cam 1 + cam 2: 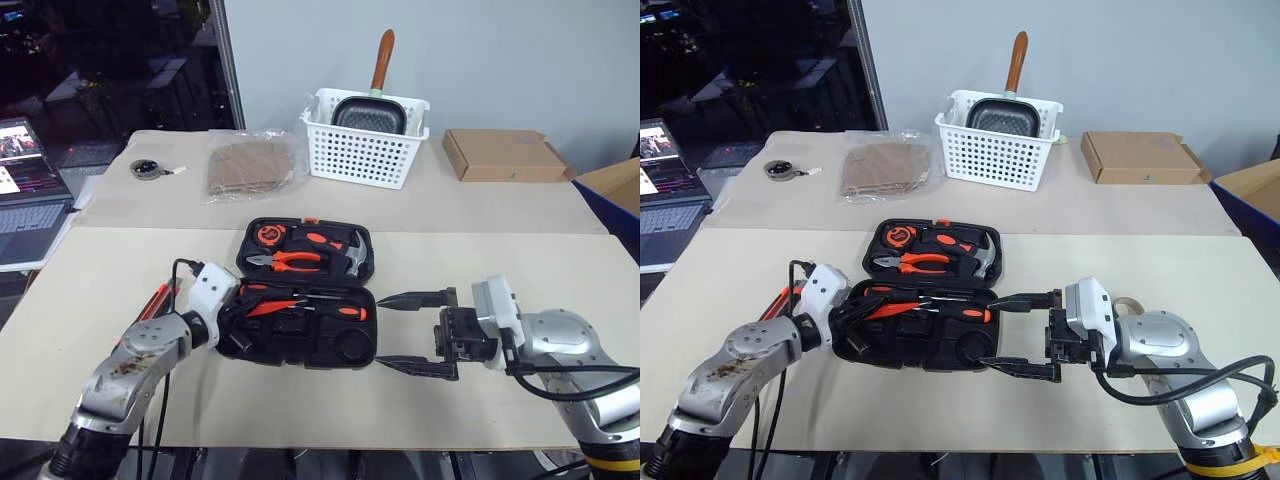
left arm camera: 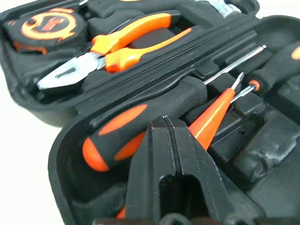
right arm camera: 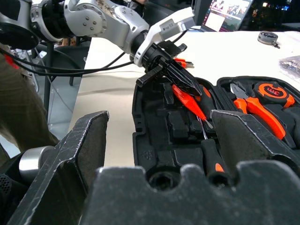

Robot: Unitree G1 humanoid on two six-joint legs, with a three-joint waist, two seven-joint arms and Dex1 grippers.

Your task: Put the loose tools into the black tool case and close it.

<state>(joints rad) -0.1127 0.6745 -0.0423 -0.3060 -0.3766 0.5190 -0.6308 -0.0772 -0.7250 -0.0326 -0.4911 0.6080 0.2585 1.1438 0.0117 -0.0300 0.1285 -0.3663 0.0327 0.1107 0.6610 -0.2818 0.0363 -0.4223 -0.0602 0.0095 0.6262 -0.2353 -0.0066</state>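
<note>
The black tool case (image 1: 305, 290) is seen open, with orange-handled tools inside. The left claw (image 3: 180, 79), closed, is held over it; the right claw (image 1: 410, 333) is spread beside it.

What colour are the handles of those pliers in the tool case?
The pliers have bright orange handles with black trim; the left wrist view shows them best.

Pale grey wall (image 1: 480, 50), beige tabletop (image 1: 90, 290), dark window (image 1: 100, 60) at left, laptop (image 1: 25, 190) beside it
</note>
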